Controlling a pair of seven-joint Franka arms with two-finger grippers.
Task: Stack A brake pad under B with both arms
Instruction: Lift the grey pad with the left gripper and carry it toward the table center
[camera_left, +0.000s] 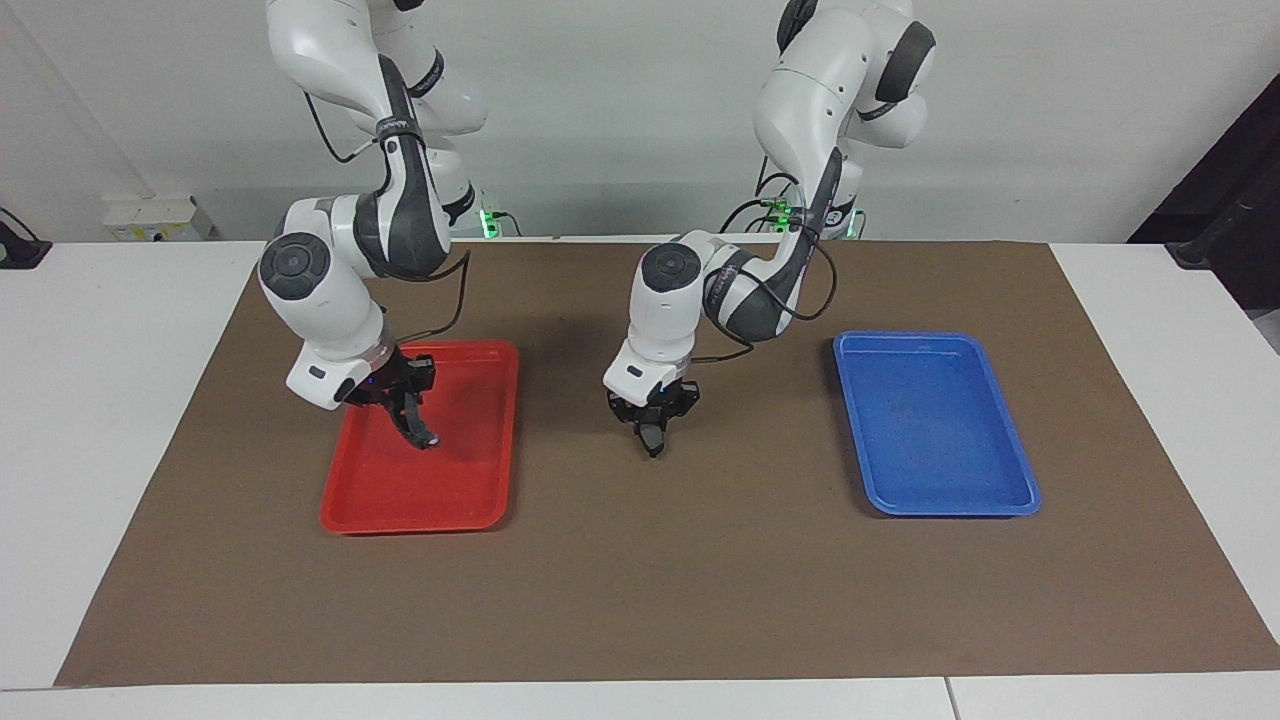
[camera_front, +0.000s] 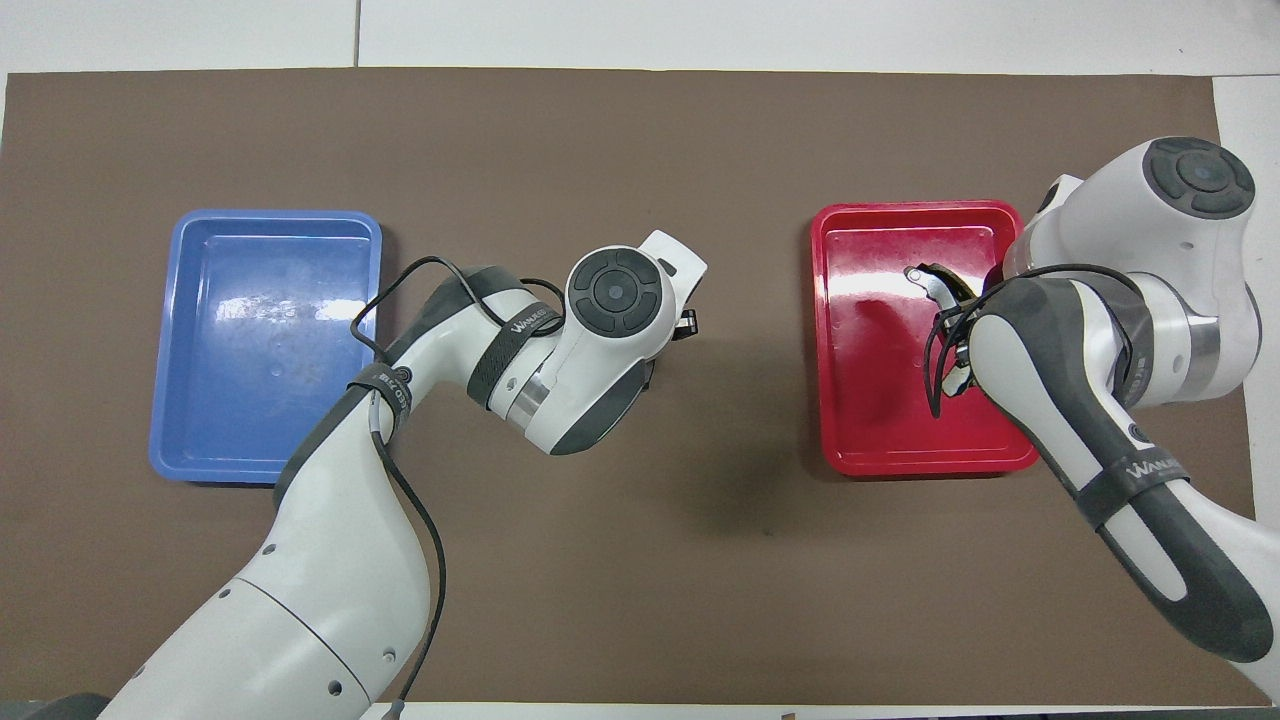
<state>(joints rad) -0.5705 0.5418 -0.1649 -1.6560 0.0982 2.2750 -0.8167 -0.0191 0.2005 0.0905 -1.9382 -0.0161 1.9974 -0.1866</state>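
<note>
Our right gripper (camera_left: 415, 425) hangs over the red plastic tray (camera_left: 375, 510) toward the right arm's end of the counter (camera_left: 100, 450), closed on the long, thin, crescent-shaped dark brake piece B (camera_left: 418, 430). In the overhead view B (camera_front: 935, 285) shows as a curved dark strip with a pale tip, raised above the tray floor.

Our left gripper (camera_left: 652, 432) is low over the brown mat (camera_left: 700, 580) near the middle of the counter, between the red tray and the blue plastic tray (camera_left: 1010, 500). Something small and dark sits between its fingers — we judge it to be the short dark grey A brake pad (camera_left: 654, 440), though its shape is too hidden to confirm. The overhead view covers it with the wrist.

What worries us: B is held near one end, so it may swing or slip as the arm carries it. If A lands tilted or off-centre on the mat, B could slide off it. The two arms must also meet mid-counter — a close approach risks a knock.
</note>
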